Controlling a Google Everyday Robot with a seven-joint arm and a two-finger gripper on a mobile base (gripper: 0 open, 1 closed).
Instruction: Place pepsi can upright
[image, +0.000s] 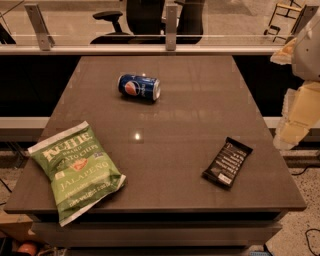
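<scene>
The pepsi can (139, 87) is dark blue with a round red-white-blue logo and silver ends. It lies on its side on the far middle part of the brown table (175, 150), its silver end facing right. My gripper (296, 122) shows as pale cream parts at the right edge of the camera view, off the table's right side and well away from the can. It holds nothing that I can see.
A green jalapeño chip bag (75, 170) lies at the table's front left corner. A flat black snack bar (227, 161) lies front right. A glass railing (150, 47) runs behind the table, with an office chair (145, 20) beyond it.
</scene>
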